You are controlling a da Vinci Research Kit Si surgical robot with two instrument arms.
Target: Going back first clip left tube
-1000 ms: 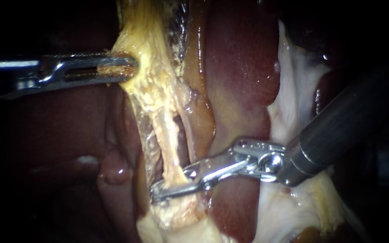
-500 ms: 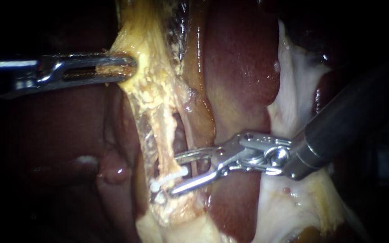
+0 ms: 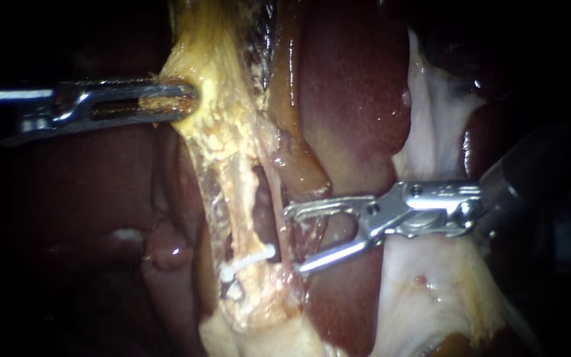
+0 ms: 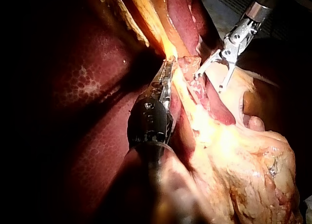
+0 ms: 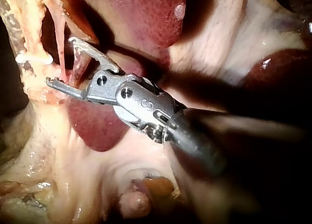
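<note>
Right instrument (image 3: 292, 240) with jaws apart, empty; white clip (image 3: 249, 260) on the tube (image 3: 238, 198) just ahead of them; left instrument (image 3: 190, 100) clamped on yellowish tissue (image 3: 219, 132)

The left instrument (image 3: 186, 100) is bright steel: long, slim, slotted jaws ahead of a black, rounded wrist housing. The right instrument (image 3: 295, 240) has thin silvery jaws, a polished steel wrist with small round pivot pins, and a smooth dark tubular shaft.
</note>
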